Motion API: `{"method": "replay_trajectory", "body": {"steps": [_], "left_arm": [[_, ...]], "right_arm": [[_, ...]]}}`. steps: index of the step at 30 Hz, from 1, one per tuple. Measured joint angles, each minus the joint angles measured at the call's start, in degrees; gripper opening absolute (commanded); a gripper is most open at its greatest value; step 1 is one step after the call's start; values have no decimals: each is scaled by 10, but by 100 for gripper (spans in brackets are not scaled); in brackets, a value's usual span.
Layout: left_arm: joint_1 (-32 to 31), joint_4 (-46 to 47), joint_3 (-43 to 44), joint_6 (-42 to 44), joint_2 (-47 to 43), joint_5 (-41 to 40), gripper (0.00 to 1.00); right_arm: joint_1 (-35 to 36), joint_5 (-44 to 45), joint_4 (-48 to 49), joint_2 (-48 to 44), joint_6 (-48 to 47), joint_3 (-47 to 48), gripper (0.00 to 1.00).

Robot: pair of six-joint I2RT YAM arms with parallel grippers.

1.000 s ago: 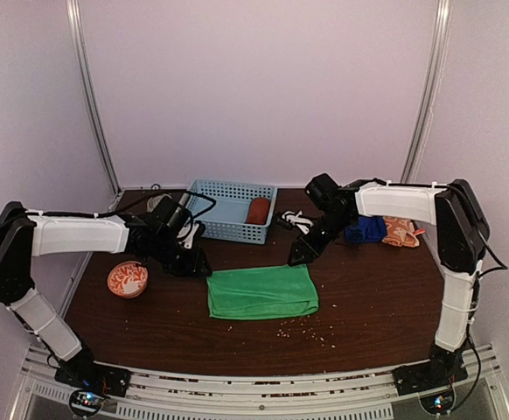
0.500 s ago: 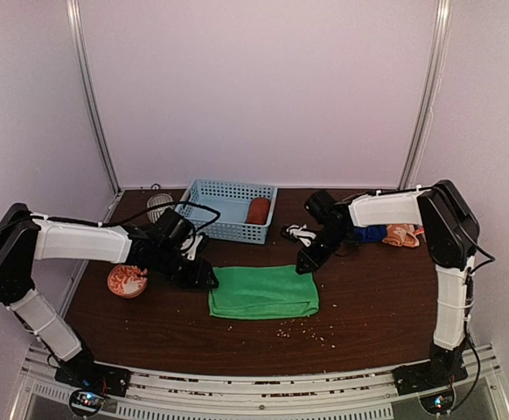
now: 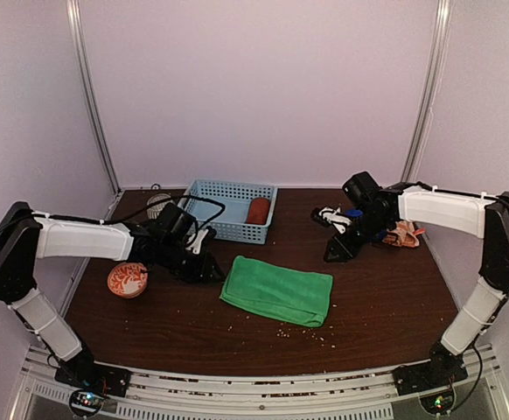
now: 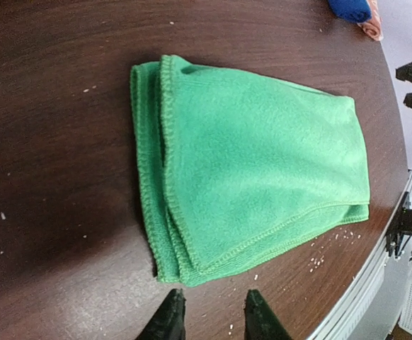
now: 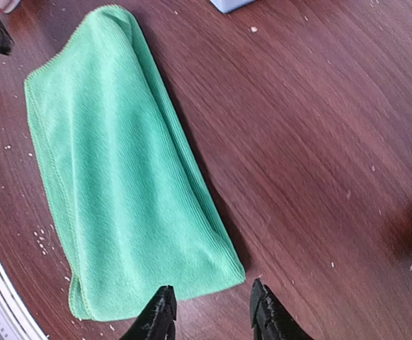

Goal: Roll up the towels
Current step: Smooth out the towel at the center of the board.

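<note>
One smooth desk (image 3: 377,306) carries the green towel (image 3: 276,290), folded flat and skewed, in front of the lattice basket (image 3: 228,232); rolled from that angle it may coil crooked or slide. Left gripper (image 4: 213,301), in front of the basket, and right gripper (image 5: 211,290), to its right, both stand apart and empty. Both wrist views show stacked hems that could splay; only the top view shows the rust-red roll (image 3: 257,211) inside the basket. Crumbs (image 3: 303,331) could get rolled in.

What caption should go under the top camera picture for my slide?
A folded green towel lies on the table between the left claw and right claw.
</note>
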Motion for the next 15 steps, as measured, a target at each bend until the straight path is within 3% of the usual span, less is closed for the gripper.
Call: {"method": "replay_trajectory", "body": {"steps": [3, 15], "left_arm": [[-1, 14, 5, -12, 20, 18, 38], [-7, 22, 29, -35, 93, 44, 29]], "right_arm": [[0, -28, 18, 16, -10, 5, 34], [0, -90, 50, 88, -30, -24, 32]]}}
